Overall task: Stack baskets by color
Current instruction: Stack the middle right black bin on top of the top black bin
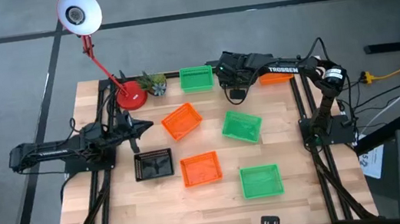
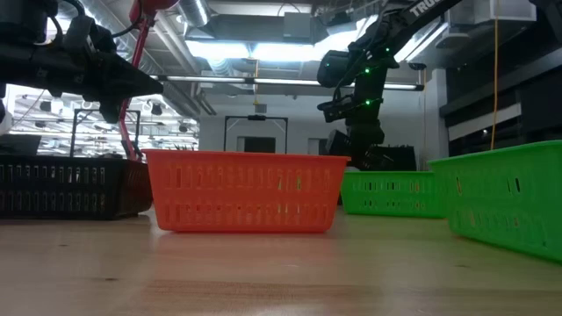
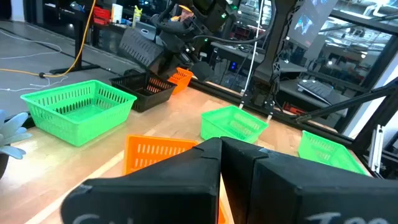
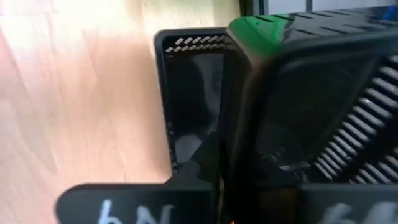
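The right pincer [image 1: 234, 86] hangs over the tabletop [image 1: 221, 210] at about 1 o'clock, pinching the rim of a tilted black basket [image 3: 140, 46]. A second black basket [image 3: 146, 93] sits right below it. The left pincer [image 1: 140, 127], pressed together and holding nothing, waits at 9 o'clock.

The main risk is the tilt. If the held basket is let go at this slant, one corner is likely to catch the lower rim. It could then perch crooked or slide off instead of nesting.

The stack site is crowded. A green basket [image 1: 196, 78] sits just beside it at 11 o'clock and an orange basket [image 1: 274, 78] at 3 o'clock. A basket tumbling off could land in either and mix the colours.

The grip is on a thin mesh wall, so the basket could swing or slip as the wrist levels out.

The lower basket is light and loose. Pressing down off-centre would probably shove it across the wood.

The third black basket [image 1: 153, 164] lies well apart at 8 o'clock, so a long carry past the other baskets is left.
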Tool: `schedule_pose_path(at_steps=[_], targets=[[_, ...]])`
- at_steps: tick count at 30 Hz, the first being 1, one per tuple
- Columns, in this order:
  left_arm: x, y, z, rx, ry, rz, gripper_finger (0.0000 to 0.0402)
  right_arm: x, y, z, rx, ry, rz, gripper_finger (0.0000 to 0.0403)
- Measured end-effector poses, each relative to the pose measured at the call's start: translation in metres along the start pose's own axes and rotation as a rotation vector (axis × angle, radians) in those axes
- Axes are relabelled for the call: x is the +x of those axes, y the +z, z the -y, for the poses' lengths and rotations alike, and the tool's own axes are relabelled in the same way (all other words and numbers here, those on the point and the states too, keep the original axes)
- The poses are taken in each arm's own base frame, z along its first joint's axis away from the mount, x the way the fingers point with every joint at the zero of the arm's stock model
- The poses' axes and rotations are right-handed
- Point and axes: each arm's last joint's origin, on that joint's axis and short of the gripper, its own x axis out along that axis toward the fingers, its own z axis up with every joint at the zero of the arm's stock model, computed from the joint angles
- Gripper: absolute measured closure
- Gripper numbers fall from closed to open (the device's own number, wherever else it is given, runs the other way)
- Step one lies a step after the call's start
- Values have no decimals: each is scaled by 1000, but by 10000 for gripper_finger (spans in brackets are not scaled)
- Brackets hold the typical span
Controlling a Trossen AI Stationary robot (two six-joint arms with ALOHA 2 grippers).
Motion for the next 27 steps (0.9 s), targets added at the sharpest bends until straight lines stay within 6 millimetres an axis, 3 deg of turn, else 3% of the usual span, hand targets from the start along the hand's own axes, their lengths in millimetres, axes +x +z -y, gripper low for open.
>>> schedule_pose_path(at_steps=[11, 19, 27], targets=[[0, 0, 0, 0, 0, 0, 401, 0, -2, 2, 1, -30, -30, 287], [0, 0, 0, 0, 0, 0, 401, 0, -4, 1, 15, -41, -58, 280], [0, 0, 0, 0, 0, 0, 401, -11, 11, -15, -52, -32, 14, 280]])
